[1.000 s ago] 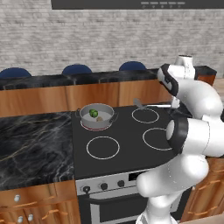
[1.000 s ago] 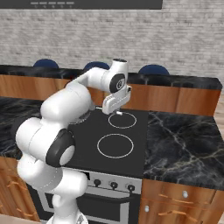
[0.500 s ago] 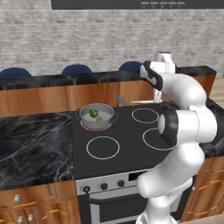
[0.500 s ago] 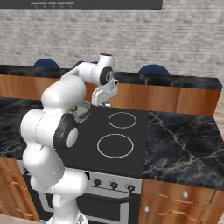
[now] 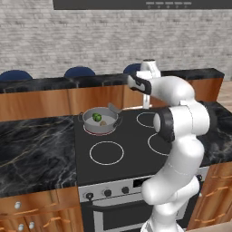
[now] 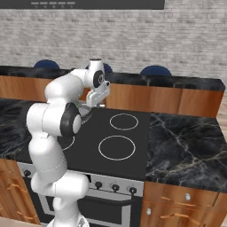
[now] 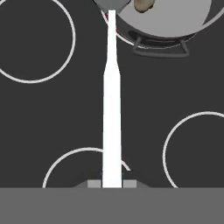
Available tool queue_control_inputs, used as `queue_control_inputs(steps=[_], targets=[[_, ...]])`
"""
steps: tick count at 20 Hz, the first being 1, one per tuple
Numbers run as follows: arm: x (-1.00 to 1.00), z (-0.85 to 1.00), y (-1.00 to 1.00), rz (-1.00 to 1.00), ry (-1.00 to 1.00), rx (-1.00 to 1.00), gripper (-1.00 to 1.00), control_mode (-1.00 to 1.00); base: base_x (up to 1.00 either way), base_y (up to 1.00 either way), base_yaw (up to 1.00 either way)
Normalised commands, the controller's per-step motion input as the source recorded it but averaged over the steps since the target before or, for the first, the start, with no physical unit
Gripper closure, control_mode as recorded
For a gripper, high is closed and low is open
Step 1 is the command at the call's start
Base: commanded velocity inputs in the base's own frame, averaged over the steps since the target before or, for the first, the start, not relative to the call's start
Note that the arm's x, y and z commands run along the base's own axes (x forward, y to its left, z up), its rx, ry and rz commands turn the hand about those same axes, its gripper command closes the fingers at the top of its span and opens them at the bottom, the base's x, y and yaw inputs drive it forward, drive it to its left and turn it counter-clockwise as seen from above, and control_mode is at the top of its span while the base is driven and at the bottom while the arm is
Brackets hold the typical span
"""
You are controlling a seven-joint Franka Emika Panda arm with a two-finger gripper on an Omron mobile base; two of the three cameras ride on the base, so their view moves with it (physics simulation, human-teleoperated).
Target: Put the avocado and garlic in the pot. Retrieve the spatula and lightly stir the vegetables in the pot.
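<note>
The claw sits at the bottom middle of the hand view, closed tight on the thin handle of the spatula; the handle runs straight up the frame and its flat head reaches the rim of the pot at the top edge; the garlic shows as a pale lump inside the pot, just right of the spatula's head. In the left base view the pot stands on the rear left burner of the black stove, left of centre in the frame; the avocado and the garlic lie inside it, near each other, the green ball further back; the spatula's head is tilted at the pot's right rim. In the right base view the arm bends across the upper left, hiding the pot; dark marble tabletop flanks the stove.
</note>
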Motion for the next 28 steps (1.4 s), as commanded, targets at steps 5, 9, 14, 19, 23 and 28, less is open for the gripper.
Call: queue_control_inputs(steps=[5,9,14,19,23,28], targets=[[0.24,-0.01,0.00,0.14,0.00,0.00,1.00,-1.00,0.00,0.00,0.00],[0.14,0.00,0.08,0.18,0.00,0.00,1.00,-1.00,0.00,0.00,0.00],[0.70,-0.03,0.13,0.12,-0.02,0.00,1.00,-1.00,0.00,0.00,0.00],[0.37,0.00,0.04,0.08,-0.01,-0.02,1.00,-1.00,0.00,0.00,0.00],[0.41,0.00,0.33,0.00,0.07,-0.19,1.00,-1.00,0.00,0.00,0.00],[0.41,-0.03,0.38,-0.03,0.01,-0.19,1.00,-1.00,0.00,0.00,0.00]])
